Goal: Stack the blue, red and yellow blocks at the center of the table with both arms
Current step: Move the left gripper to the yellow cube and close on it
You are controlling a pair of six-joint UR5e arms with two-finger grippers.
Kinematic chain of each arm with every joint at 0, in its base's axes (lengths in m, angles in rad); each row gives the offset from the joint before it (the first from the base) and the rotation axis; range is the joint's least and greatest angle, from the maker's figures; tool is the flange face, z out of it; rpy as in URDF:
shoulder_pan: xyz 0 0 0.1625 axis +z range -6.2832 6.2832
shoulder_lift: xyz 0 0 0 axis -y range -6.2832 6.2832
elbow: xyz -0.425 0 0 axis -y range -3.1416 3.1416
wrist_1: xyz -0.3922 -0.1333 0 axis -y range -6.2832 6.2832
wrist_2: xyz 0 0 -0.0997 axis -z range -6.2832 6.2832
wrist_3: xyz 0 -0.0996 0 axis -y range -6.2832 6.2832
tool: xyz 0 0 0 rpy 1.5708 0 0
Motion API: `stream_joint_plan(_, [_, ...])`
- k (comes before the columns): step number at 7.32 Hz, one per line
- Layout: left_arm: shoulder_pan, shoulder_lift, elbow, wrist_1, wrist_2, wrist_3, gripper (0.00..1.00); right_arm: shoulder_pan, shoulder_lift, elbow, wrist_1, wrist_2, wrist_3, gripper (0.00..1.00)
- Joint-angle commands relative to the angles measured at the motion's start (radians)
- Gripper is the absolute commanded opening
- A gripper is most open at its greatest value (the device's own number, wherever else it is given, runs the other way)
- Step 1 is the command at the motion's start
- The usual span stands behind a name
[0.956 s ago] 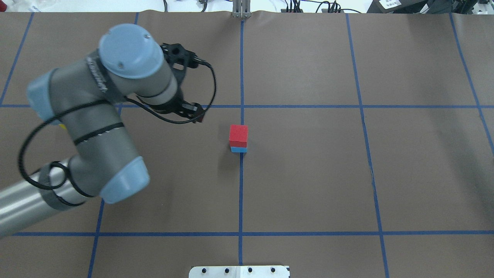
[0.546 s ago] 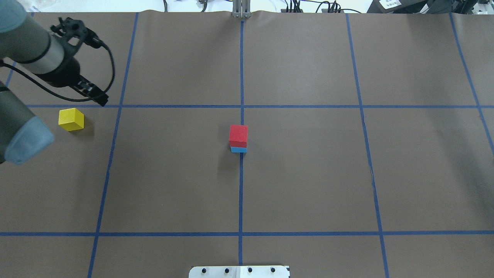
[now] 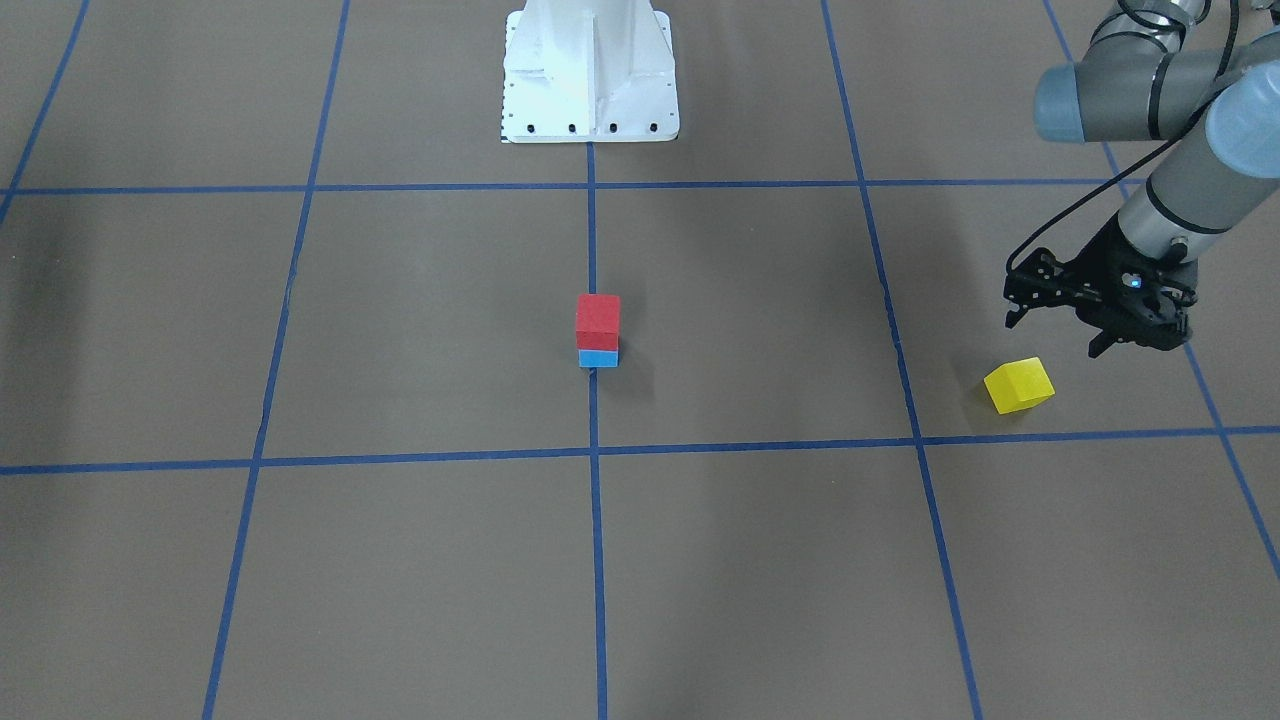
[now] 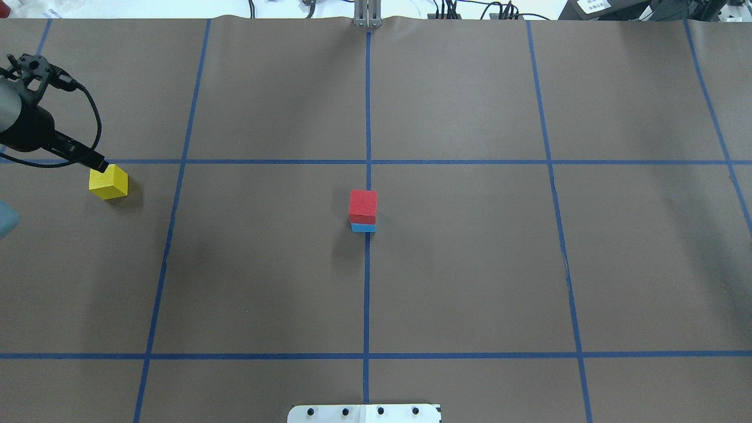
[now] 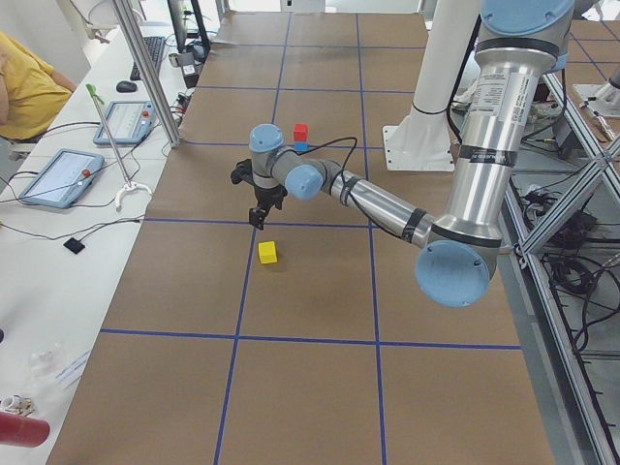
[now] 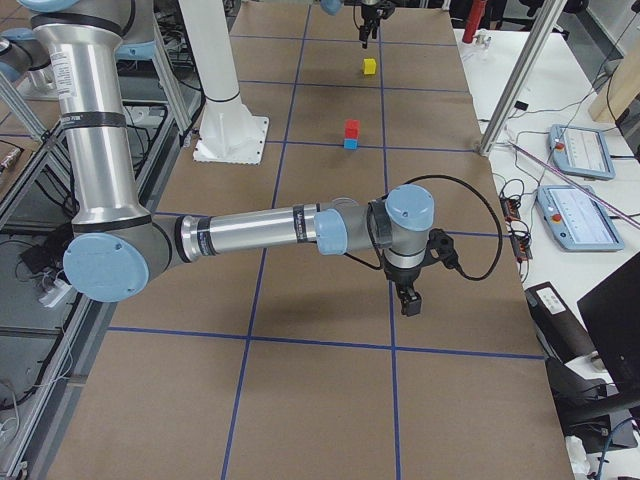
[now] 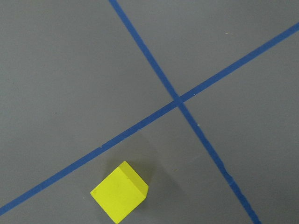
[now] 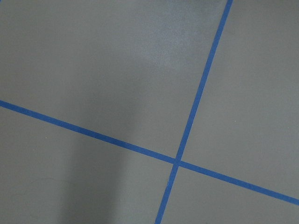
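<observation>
A red block [image 4: 363,204] sits on a blue block [image 4: 363,227] at the table's centre; the stack also shows in the front view [image 3: 598,320]. A yellow block [image 4: 108,182] lies alone at the far left, also seen in the front view [image 3: 1019,385] and low in the left wrist view [image 7: 120,191]. My left gripper [image 3: 1053,337] hovers open and empty well above and beside the yellow block, its fingertips still short of it. My right gripper [image 6: 410,300] shows only in the exterior right view, over bare table; it is empty, but I cannot tell whether it is open or closed.
Blue tape lines grid the brown table. The robot's white base [image 3: 588,70] stands at the near edge. Beyond the far edge are desks with tablets [image 5: 60,174] and a seated person in yellow [image 5: 24,87].
My left arm has swung from beside the centre stack far to the left, uncovering the yellow block and ending with the gripper near it. The stack has not moved.
</observation>
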Motion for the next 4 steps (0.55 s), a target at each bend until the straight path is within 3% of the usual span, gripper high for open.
stream_joint_plan(1, [0.006, 0.024, 0.059, -0.146, 0.033, -0.284, 1.0, 0.0, 0.002, 0.001, 0.001, -0.002, 0.0, 1.0])
stream_joint_plan(4, [0.102, 0.036, 0.059, -0.146, 0.2, -0.43, 1.0, 0.0, 0.005, 0.001, 0.007, -0.007, 0.0, 1.0])
